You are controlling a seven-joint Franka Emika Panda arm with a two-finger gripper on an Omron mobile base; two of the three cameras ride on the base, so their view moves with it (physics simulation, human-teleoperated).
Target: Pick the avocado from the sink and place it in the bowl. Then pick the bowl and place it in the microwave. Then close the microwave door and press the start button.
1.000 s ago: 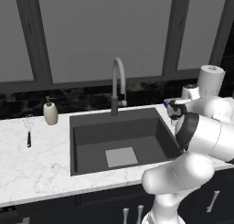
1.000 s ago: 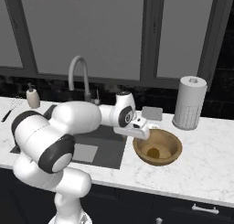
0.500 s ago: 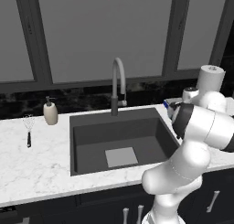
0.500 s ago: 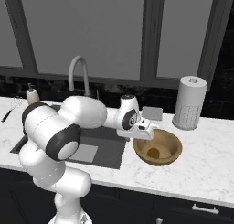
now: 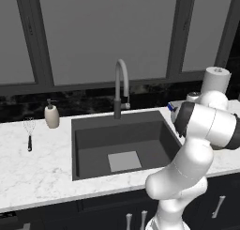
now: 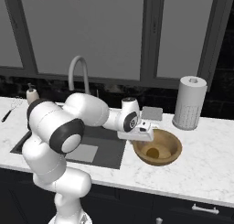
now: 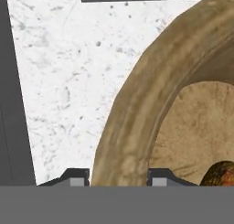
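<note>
The wood-brown bowl (image 6: 172,144) stands on the marble counter right of the sink (image 6: 111,143). The small orange-brown avocado (image 6: 153,152) lies inside it, and shows at the lower right of the hand view (image 7: 222,173). My gripper (image 6: 140,137) sits at the bowl's left rim. In the hand view the gripper (image 7: 118,176) has one fingertip on each side of the thick rim (image 7: 132,127), both touching it. The sink (image 5: 93,147) holds nothing but the lighter square on its floor. The microwave and its door are out of view.
A curved grey faucet (image 5: 121,86) rises behind the sink. A paper towel roll (image 6: 189,103) stands behind the bowl, with a flat grey pad (image 6: 151,112) to its left. A soap dispenser (image 5: 51,115) and a whisk (image 5: 29,130) sit left of the sink.
The jaws have gone from wide open to closed on the bowl's left rim. The arm's elbow has swung a little to the right. The bowl and avocado have not moved.
</note>
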